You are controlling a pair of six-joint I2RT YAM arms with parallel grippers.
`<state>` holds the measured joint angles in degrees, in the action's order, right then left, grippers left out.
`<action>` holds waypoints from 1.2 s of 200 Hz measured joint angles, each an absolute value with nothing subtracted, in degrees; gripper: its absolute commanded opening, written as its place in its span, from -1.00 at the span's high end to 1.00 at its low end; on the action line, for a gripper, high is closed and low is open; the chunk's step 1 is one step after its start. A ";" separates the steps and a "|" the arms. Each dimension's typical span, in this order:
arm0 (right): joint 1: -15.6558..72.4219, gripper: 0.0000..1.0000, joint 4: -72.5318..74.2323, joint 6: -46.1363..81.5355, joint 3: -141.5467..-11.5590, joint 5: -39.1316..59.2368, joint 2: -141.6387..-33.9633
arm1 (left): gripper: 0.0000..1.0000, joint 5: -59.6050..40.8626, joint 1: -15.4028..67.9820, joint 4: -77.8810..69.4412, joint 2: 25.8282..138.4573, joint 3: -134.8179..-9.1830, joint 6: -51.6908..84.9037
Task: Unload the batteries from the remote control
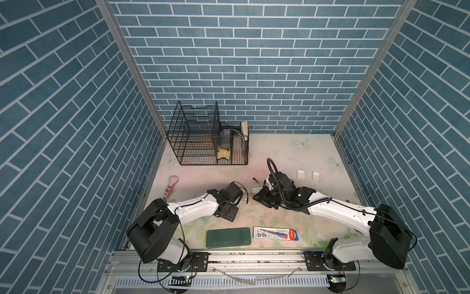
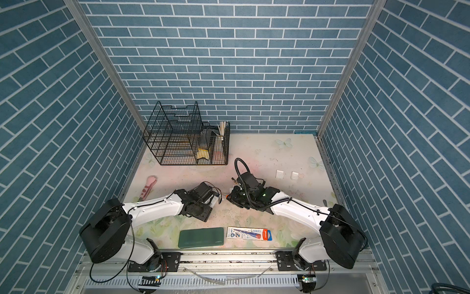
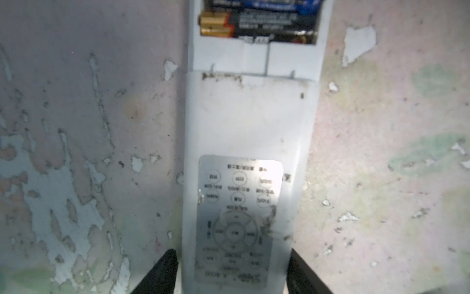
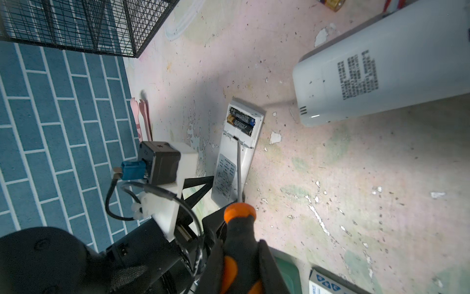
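Note:
The white remote control (image 3: 249, 122) lies back up with its battery bay open. Two black batteries (image 3: 254, 25), one with a gold end and one with a blue end, sit side by side in the bay (image 4: 241, 122). My left gripper (image 3: 232, 257) closes on the remote's long sides at the end away from the bay; its fingers (image 4: 198, 183) also show in the right wrist view. My right gripper (image 4: 239, 241) is shut on an orange-and-black screwdriver (image 4: 239, 229), whose tip is still in the air. In both top views the grippers (image 1: 241, 201) (image 2: 232, 198) meet mid-table and hide the remote. One loose battery (image 1: 256, 180) lies just behind them.
A larger white remote (image 4: 381, 68) lies beside the right gripper. A black wire rack (image 1: 203, 137) stands at the back left. A green case (image 1: 228, 237) and a blister pack (image 1: 276, 233) lie near the front edge. A pink stick (image 1: 171, 187) lies left; white squares (image 1: 300, 174) lie right.

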<state>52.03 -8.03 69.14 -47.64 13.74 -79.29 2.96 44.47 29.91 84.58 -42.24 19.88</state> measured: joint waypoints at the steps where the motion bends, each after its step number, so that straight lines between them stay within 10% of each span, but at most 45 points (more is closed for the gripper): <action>1: 52.03 1.00 -8.03 69.14 -47.62 13.76 -79.33 | -0.19 2.96 44.45 29.91 84.58 -42.24 20.08; 240: 52.03 1.00 -2.33 69.21 -48.18 15.88 -86.74 | 0.09 2.26 44.16 29.74 84.88 -42.30 19.42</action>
